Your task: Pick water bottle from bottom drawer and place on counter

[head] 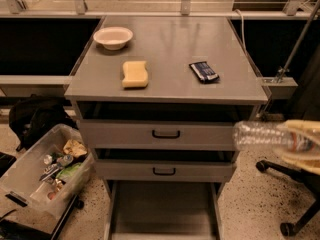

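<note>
My hand point(301, 143) pokes in at the right edge, level with the top drawer point(125, 133), pinching the water bottle point(256, 135) held sideways, pointing left, below the surface point(170, 49).

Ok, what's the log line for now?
gripper: right of cabinet, shut on water bottle | bottom drawer: open | counter: bottle not there yet

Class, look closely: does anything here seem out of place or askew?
The bottom drawer stands pulled out. The gripper, at the right edge, holds the water bottle sideways beside the cabinet. A bin of clutter sits askew at lower left.
</note>
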Controlling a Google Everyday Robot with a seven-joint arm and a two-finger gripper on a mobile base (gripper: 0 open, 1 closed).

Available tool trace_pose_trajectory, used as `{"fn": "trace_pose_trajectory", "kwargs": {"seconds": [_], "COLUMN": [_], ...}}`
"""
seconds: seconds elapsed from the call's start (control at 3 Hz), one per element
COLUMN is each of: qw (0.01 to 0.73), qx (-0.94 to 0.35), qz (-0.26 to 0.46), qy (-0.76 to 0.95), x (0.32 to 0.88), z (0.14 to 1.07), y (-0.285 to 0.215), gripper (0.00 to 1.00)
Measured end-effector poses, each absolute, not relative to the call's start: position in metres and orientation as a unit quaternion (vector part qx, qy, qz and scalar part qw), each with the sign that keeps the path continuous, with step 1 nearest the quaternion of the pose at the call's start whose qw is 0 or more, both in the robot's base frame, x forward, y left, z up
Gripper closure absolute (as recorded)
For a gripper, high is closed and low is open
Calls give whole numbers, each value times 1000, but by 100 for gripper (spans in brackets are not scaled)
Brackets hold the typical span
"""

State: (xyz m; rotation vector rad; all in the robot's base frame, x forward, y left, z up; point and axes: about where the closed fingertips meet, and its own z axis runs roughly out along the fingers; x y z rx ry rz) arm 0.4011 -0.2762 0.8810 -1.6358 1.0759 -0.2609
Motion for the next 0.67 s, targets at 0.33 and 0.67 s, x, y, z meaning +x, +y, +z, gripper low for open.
{"fn": "trace_pose_trajectory", "kwargs": {"seconds": [0.33, 0.67], "qw": [581, 605], "qx": [-688, -684], "qz": [-136, -148], "qy": [414, 379], "x": [451, 494], "z": [973, 1042], "y": [-254, -232], "gripper": [100, 100]}}
